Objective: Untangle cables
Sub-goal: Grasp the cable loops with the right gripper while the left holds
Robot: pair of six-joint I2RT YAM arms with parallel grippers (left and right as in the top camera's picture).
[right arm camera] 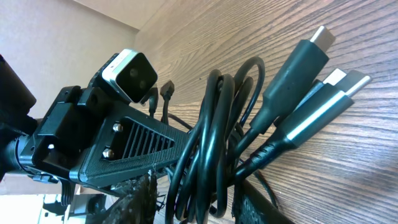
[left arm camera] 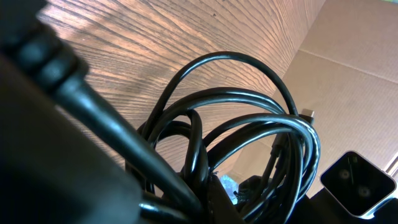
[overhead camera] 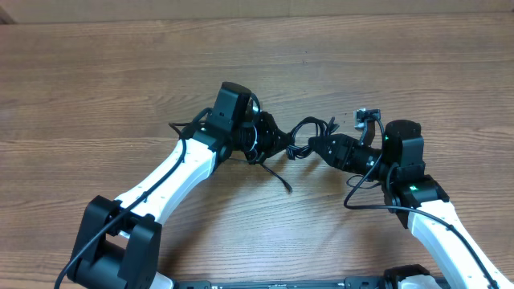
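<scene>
A bunch of thin black flexible cables [overhead camera: 307, 127] is being kept about midway between the left and right edges of the brown wooden table [overhead camera: 120, 80]. It is lying directly between the two grippers, which are being pointed toward each other.

The left gripper [overhead camera: 275, 143] is being pressed together on the thin black flexible cables at the left side of the bunch. In the left wrist view several black loops [left arm camera: 249, 99] are being shown crowded very close to the lens, with the wood grain behind them. One loose cable end [overhead camera: 283, 181] is being left trailing out of the bunch toward the near edge of the table.

The right gripper [overhead camera: 318, 149] is being held against the right side of the bunch. In the right wrist view the cords are being seen running down toward its fingers. Whether its jaws are spread or are pinching something cannot be told, because the fingertips are being covered by the cords.

Three dark plugs with silver metal tips [right arm camera: 297, 62] are being shown side by side, pointing to the upper right of that view, above the wood.
</scene>
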